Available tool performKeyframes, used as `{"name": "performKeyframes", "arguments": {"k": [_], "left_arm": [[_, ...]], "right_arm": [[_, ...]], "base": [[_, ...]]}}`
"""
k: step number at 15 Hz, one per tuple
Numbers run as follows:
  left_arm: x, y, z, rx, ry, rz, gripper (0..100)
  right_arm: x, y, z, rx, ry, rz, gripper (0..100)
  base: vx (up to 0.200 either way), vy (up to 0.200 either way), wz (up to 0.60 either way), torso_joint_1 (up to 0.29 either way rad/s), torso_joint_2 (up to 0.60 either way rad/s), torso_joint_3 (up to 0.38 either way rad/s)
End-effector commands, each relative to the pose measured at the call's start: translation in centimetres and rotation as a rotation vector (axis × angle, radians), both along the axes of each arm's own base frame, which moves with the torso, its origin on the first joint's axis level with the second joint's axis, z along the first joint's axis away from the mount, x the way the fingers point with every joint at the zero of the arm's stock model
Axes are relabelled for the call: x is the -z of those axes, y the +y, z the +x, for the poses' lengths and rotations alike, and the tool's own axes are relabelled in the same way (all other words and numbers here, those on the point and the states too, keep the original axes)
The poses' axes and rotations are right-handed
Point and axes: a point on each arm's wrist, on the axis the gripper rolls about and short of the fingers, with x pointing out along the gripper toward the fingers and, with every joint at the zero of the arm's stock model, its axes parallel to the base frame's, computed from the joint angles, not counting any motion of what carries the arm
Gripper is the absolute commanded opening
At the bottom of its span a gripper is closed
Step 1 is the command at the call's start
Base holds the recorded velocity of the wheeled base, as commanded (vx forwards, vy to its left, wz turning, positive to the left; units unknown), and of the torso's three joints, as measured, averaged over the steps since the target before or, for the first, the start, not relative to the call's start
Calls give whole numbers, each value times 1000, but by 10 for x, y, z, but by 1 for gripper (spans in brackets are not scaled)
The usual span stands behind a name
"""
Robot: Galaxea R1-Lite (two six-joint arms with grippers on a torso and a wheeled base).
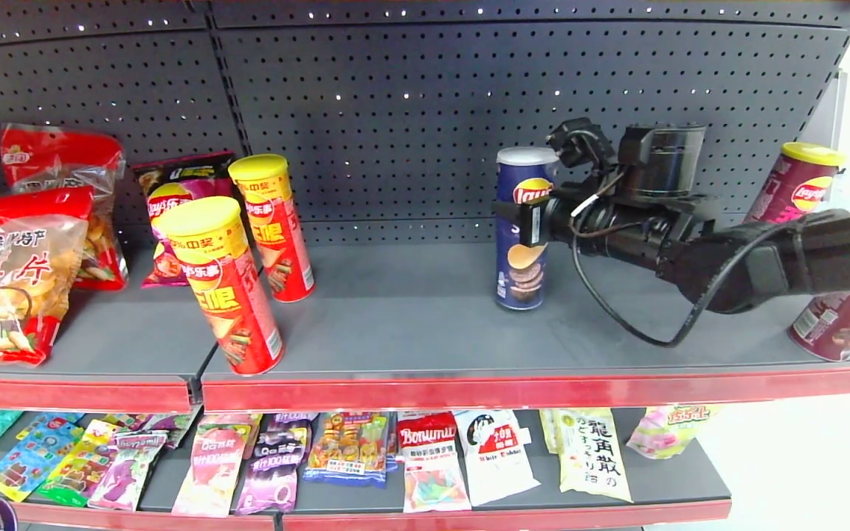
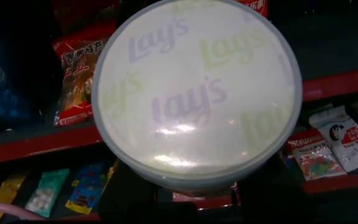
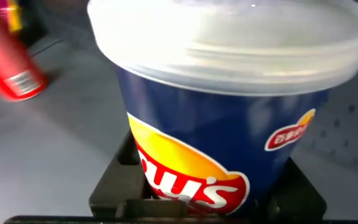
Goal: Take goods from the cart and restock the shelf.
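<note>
A blue chip can [image 1: 521, 273] with a clear lid stands upright on the grey shelf [image 1: 395, 317], near the pegboard back. My right gripper [image 1: 524, 221] reaches in from the right and is shut on the can's upper half. In the right wrist view the blue can [image 3: 229, 143] sits between the dark fingers [image 3: 114, 186]. In the left wrist view a second chip can's pale lid [image 2: 197, 93] is very close, and my left gripper [image 2: 197, 202] is shut on that can below the lid; its body is hidden.
Two red cans [image 1: 222, 287] [image 1: 274, 225] and snack bags [image 1: 15, 273] fill the shelf's left part. Maroon cans [image 1: 794, 184] [image 1: 838, 321] stand at the right end, behind and under my arm. Bare shelf lies between the red cans and the blue one. Packets [image 1: 432, 461] line the lower shelf.
</note>
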Motion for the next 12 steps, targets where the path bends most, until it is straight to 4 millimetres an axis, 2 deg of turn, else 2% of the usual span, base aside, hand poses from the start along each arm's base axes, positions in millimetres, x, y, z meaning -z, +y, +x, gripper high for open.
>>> {"name": "performKeyframes", "arguments": {"k": [1,2,3,4,7,12], "left_arm": [[-1,0,0,0,1,1,0],[-1,0,0,0,1,1,0],[-8,-1,2,3,-4,0,0],[-9,-1,3,4,-2,0,0],[-8,-1,2,4,-4,0,0],[-8,-1,2,4,-8,-2,0]], "right_arm": [[-14,-4,-42,-17,4,18,0],[-14,-4,-42,-17,4,18,0],[-8,-7,-64,-33,40,14,0],[-7,-6,-70,-44,34,17,0],[5,-2,-69,-33,-28,44,0],[17,9,-79,-38,-5,26,0]], "base": [[0,0,0,0,0,0],[0,0,0,0,0,0],[0,0,0,0,0,0],[0,0,0,0,0,0],[0,0,0,0,0,0],[0,0,0,0,0,0]]}}
